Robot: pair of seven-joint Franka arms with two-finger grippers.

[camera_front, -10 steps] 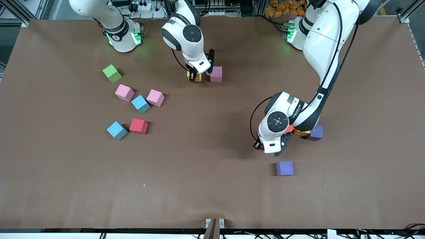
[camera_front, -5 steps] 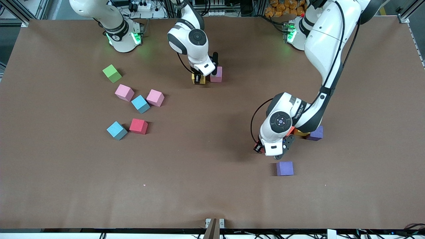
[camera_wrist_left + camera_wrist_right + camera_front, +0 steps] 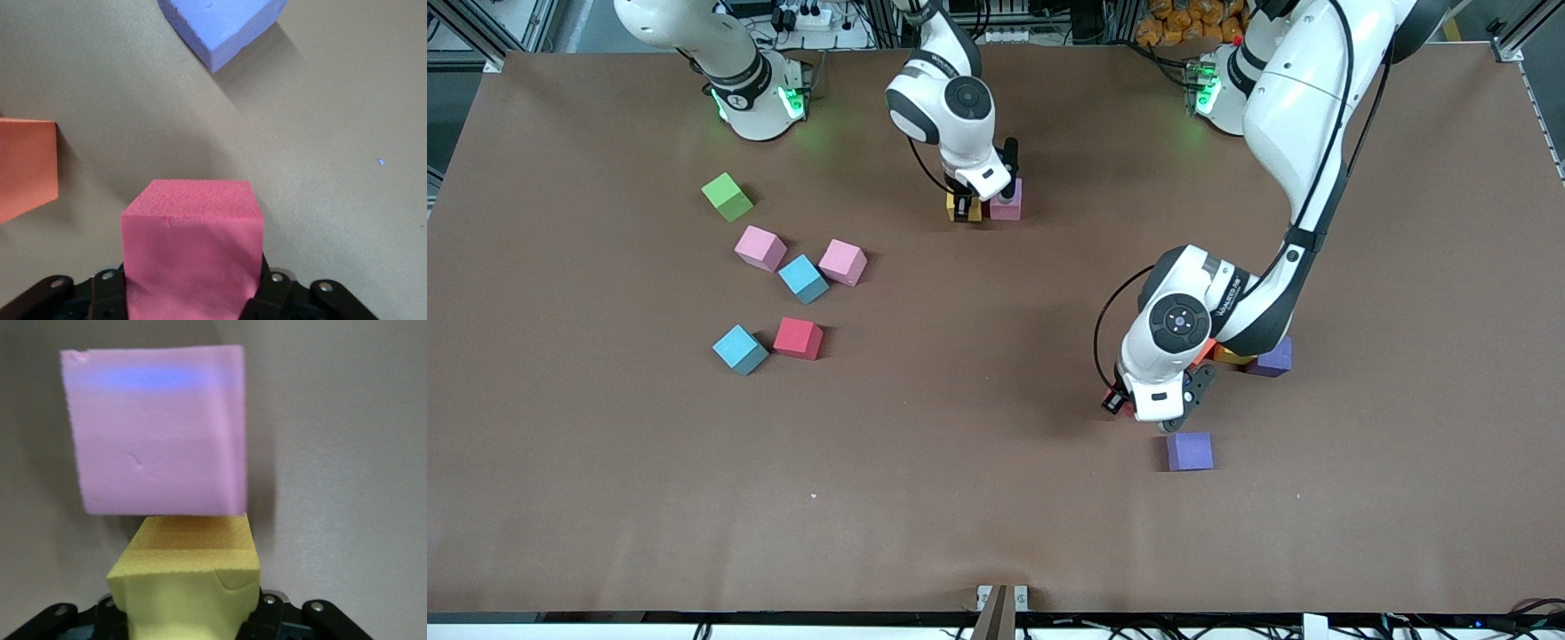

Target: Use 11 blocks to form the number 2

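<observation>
My right gripper is shut on a yellow cube and holds it low at the table, right beside a pink cube, which also shows in the right wrist view. My left gripper is shut on a red cube just over the table. A purple cube lies a little nearer the front camera, and it also shows in the left wrist view. An orange cube lies close beside the held red one. No digit shape shows.
Partly hidden under the left arm lie an orange cube and a second purple cube. Toward the right arm's end lie a green cube, two pink cubes, two light blue cubes and a red cube.
My right gripper has carried the yellow cube toward the pink cube until it sits right beside it. My left gripper has moved the red cube slightly toward the nearer purple cube.
</observation>
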